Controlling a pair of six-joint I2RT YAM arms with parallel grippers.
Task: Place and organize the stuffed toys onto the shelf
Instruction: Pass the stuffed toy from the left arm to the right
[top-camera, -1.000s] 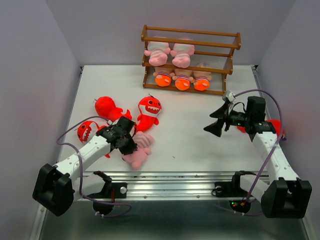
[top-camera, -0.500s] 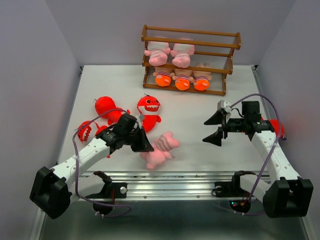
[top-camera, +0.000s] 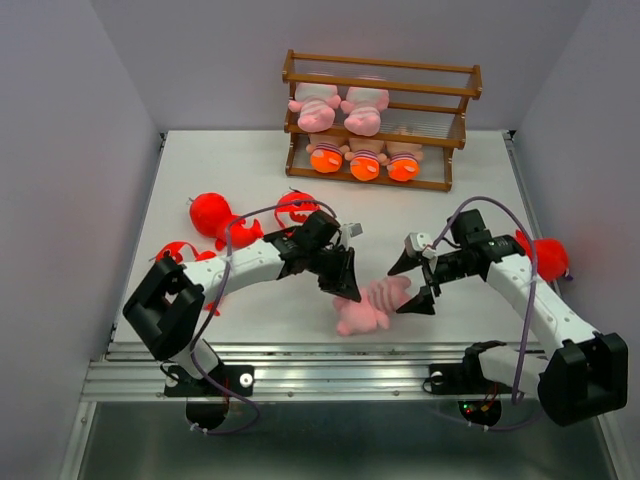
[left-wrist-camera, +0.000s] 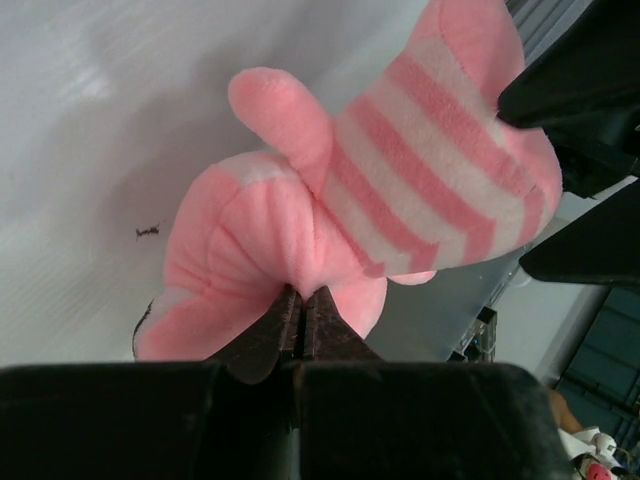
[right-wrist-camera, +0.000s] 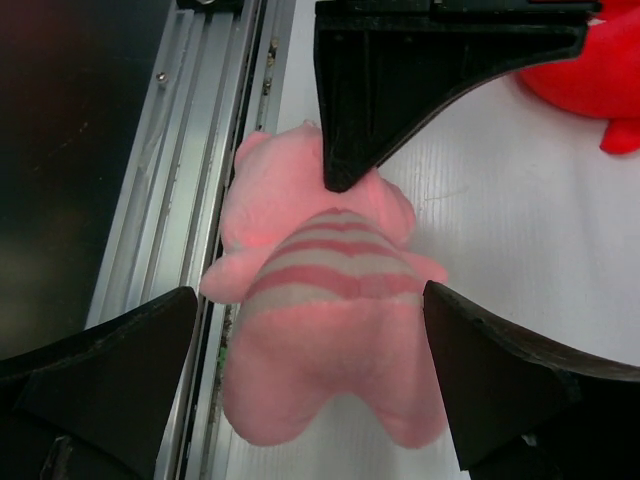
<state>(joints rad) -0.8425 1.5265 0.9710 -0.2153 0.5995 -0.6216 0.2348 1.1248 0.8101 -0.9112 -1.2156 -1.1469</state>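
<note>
The pink striped plush toy, pinched at one end by the left gripper, had shifted rightward along the near edge of the white table since half a second earlier, and the right gripper, jaws spread wide, had moved in to straddle its other end.

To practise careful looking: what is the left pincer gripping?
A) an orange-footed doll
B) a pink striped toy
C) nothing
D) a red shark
B: the left pincer is pinched shut on the pink striped toy, as the left wrist view shows.
</note>
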